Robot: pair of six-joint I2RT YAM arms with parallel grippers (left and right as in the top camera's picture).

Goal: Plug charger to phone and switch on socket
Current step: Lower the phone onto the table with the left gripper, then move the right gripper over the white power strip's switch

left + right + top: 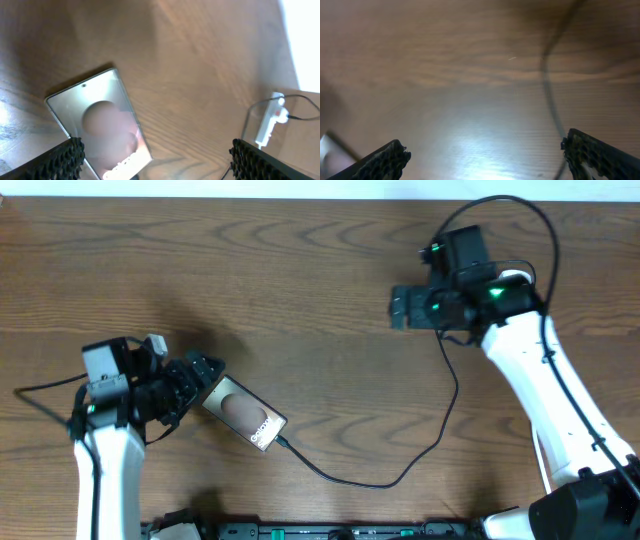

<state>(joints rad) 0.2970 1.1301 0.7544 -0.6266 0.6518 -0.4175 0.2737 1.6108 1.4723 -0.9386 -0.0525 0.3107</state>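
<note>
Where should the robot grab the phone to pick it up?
Probably grip the phone across its two long edges, near the middle, coming straight down from above. It lies flat and thin on the table, and the charger cable meets one short end, so avoid that end.

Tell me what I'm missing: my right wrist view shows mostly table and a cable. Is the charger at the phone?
Observer: Overhead, the charger runs to the lower end of the phone; seating too small to judge.
Operator: Left gripper holding it?
Observer: No, the left gripper is open, fingers well above the table, just off the phone's left end.
Operator: The socket?
Observer: Left wrist view shows the socket beyond the phone, switch unreadable.
</note>
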